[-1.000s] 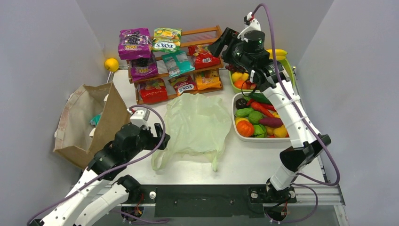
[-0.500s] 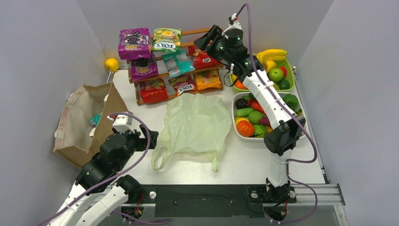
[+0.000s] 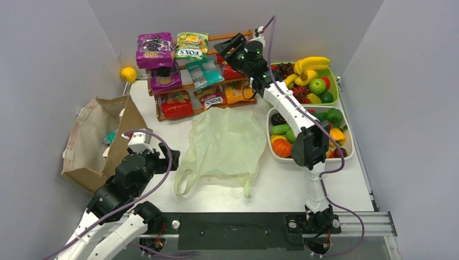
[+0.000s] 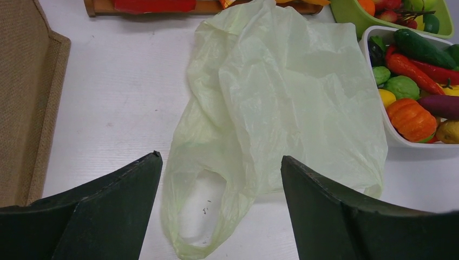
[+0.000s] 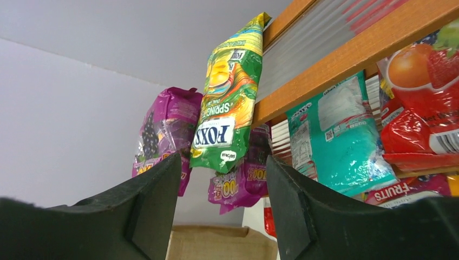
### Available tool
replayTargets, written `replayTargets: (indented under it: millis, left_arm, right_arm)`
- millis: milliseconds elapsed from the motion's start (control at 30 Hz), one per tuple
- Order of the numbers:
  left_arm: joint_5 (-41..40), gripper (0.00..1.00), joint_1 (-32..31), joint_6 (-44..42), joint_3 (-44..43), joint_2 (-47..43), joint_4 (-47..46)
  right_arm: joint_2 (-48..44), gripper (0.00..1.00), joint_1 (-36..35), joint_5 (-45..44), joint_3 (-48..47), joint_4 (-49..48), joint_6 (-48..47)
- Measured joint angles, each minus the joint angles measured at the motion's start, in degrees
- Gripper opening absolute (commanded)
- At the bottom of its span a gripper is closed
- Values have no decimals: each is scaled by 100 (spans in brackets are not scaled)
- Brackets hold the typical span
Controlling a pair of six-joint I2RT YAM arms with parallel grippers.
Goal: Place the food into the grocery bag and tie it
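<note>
While the pale green grocery bag [image 3: 224, 143] lies flat and crumpled at the middle of the desk [image 3: 157, 127], its two loop handles at its near end, the food all sits outside it. Just left of the bag's near handles hovers the left pincer [image 3: 173, 161], its jaws spread wide and gripping nothing; in the left wrist view the bag shows between and beyond them. Beyond the bag's far edge a wooden rack [image 5: 346, 59] carries the snack packets [image 3: 200, 73]. The right pincer [image 3: 224, 46] hangs there over the rack's right part, its jaws parted with nothing between them, facing a green FOX'S packet [image 5: 230, 92] and a purple packet [image 3: 154, 50]. Just beside the bag's right edge a white tray [image 3: 269, 130] holds toy vegetables [image 3: 281, 147]. Farther back on that side a green tray [image 3: 336, 89] holds fruit with a yellow banana bunch [image 3: 308, 64]. Left of the bag stands an open brown paper bag [image 3: 103, 141].
</note>
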State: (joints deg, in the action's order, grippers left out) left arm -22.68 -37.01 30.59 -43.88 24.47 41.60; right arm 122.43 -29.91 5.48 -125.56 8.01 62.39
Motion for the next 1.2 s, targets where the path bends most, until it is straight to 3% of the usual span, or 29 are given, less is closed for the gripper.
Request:
replayTargets:
  millis: [867,1200]
  left_arm:
    - [42,79,199,7,0,57,22]
    - [76,79,299,7,0,57,22]
  right_arm:
    - [1130,55,-560,-968,-634,-933,903]
    - [1134,47,-584,-1080,-632,-1023,949]
